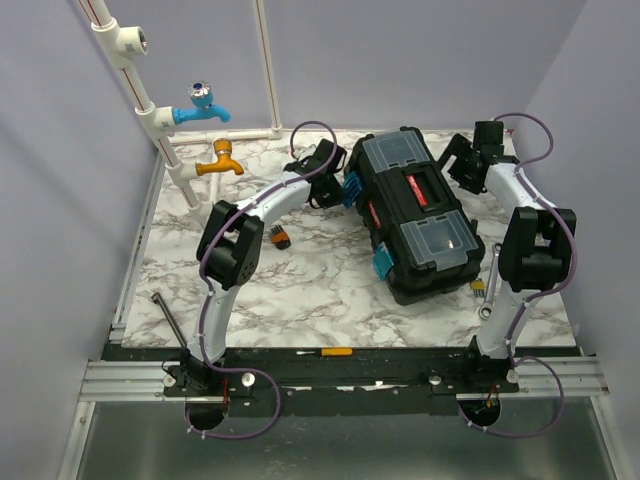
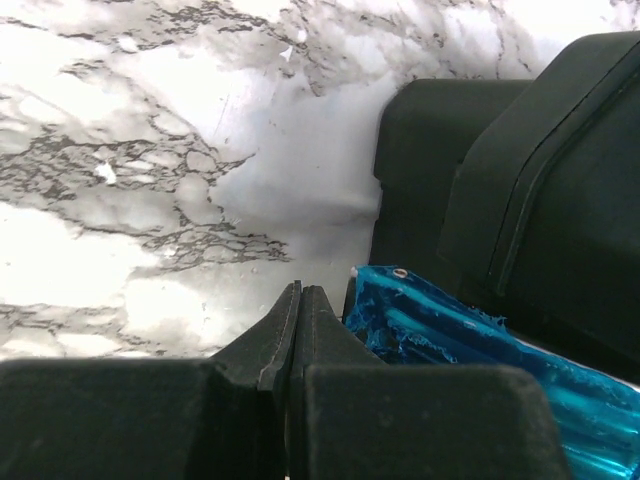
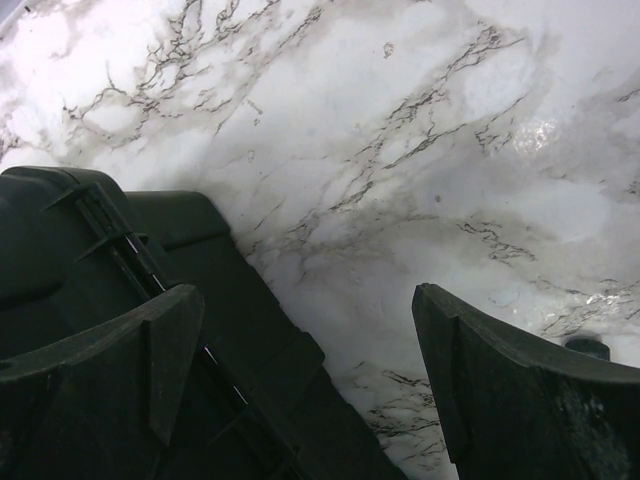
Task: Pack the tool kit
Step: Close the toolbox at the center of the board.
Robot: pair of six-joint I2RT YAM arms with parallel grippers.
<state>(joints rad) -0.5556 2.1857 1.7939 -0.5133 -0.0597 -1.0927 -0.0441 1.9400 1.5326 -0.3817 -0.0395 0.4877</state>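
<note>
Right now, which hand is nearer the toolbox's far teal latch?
Left. The left hand is shut right beside the teal latch; the right hand is open at the opposite far corner of the toolbox.

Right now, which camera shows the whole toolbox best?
Top external: the toolbox shows whole, with handle and both clear lids. Left wrist catches only a corner and a teal latch; right wrist only a black edge.

Teal latch (image 2: pixel 470 345) partly behind left pincer (image 2: pixel 300 296)
</note>
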